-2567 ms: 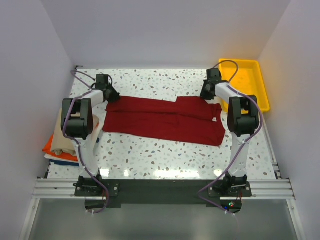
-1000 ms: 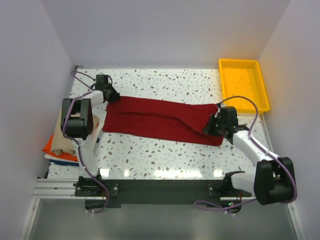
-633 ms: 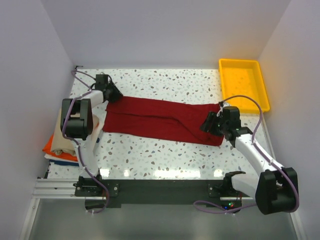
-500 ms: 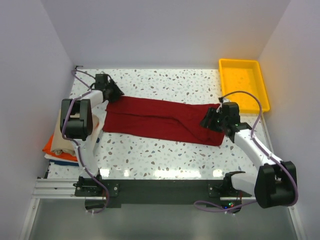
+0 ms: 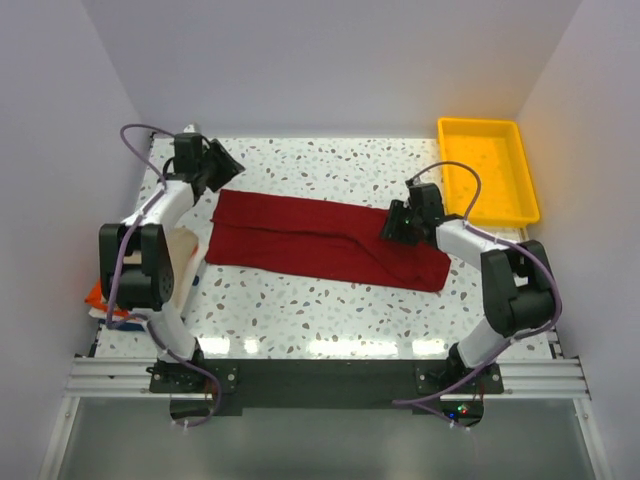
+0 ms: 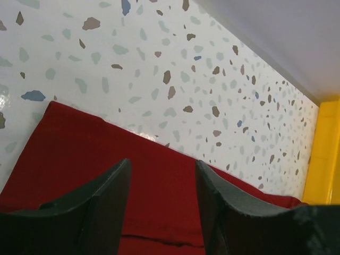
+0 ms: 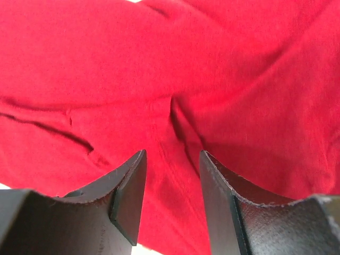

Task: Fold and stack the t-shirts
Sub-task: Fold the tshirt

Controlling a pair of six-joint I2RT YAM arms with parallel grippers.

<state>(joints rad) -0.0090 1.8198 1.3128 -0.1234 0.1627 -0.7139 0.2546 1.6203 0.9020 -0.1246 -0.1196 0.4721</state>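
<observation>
Yellow tray (image 5: 490, 165) far right; folded t-shirts (image 5: 94, 296) behind L arm (image 5: 135, 265). L gripper (image 5: 222, 163) and R gripper (image 5: 392, 228) both released, empty, at red t-shirt (image 5: 300, 235). Speckled table (image 5: 320, 300), white walls.

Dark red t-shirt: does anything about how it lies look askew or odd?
Slightly. The dark red t-shirt lies as a long band slanted across the table, not square to its edges, with creases under the right gripper. No damage visible.
</observation>
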